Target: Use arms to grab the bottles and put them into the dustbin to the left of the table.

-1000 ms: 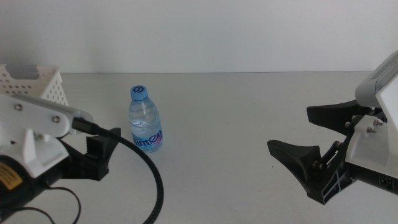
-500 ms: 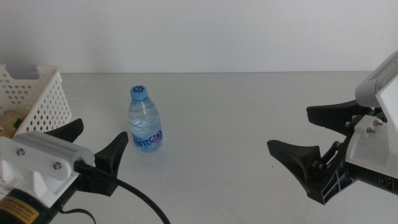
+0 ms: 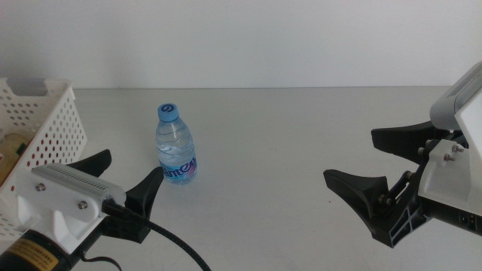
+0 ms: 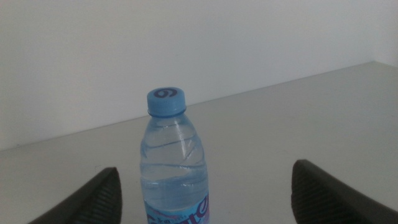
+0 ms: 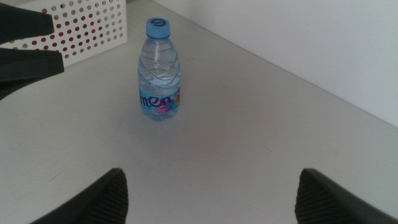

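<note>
From my seat, the water bottle (image 3: 175, 145) stands upright on the table (image 3: 286, 135), at about ten o'clock from the middle of the overhead view, near the basket (image 3: 38, 124) but apart from it. My left gripper (image 3: 119, 182) sits at eight o'clock with its jaws spread wide, the bottle framed between them in its wrist camera but ahead of the tips, not yet between them. The right gripper (image 3: 370, 160) waits at three o'clock, jaws also wide and well apart from the bottle.

I judge the bottle to be light and a bit tippy: small, clear ribbed plastic, seemingly partly full, with a blue cap (image 4: 166, 101) and a glossy label (image 5: 160, 101) low on the body. Thin walls will give under pressure and the smooth plastic may slip, so I would close on the ribbed middle, just above the label, not on the cap. The basket is stiff white plastic with round holes; something yellowish shows inside it. The tabletop is matte grey.
</note>
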Available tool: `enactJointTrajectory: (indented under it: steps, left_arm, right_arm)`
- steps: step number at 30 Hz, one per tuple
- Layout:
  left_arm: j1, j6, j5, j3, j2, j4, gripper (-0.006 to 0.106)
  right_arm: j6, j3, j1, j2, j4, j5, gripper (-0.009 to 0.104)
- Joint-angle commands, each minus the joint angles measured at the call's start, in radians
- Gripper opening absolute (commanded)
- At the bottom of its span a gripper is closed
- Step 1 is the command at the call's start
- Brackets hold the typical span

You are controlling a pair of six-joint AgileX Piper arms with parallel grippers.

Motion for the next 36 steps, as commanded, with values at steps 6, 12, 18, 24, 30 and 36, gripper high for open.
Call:
enactJointTrajectory:
  steps: [6,12,18,24,30,36]
  left_arm:
    - [-0.005,-0.045,-0.140,-0.053,0.080,0.073,0.094]
    - [-0.004,-0.044,-0.124,-0.185,0.232,0.022,0.094]
    - [0.069,-0.070,-0.124,-0.313,0.394,0.042,0.092]
    - [0.150,-0.157,-0.125,-0.412,0.538,0.176,0.090]
    - [0.175,-0.172,-0.127,-0.504,0.660,0.213,0.090]
    - [0.175,-0.174,-0.132,-0.551,0.723,0.205,0.078]
  right_arm:
    - [-0.011,-0.026,-0.007,-0.009,-0.009,-0.072,0.073]
    - [-0.011,-0.026,-0.007,-0.009,-0.009,-0.072,0.073]
    - [-0.011,-0.026,-0.007,-0.009,-0.009,-0.072,0.073]
    - [-0.011,-0.026,-0.007,-0.009,-0.009,-0.072,0.073]
    - [-0.011,-0.026,-0.007,-0.009,-0.009,-0.072,0.073]
    - [-0.011,-0.026,-0.007,-0.009,-0.009,-0.072,0.073]
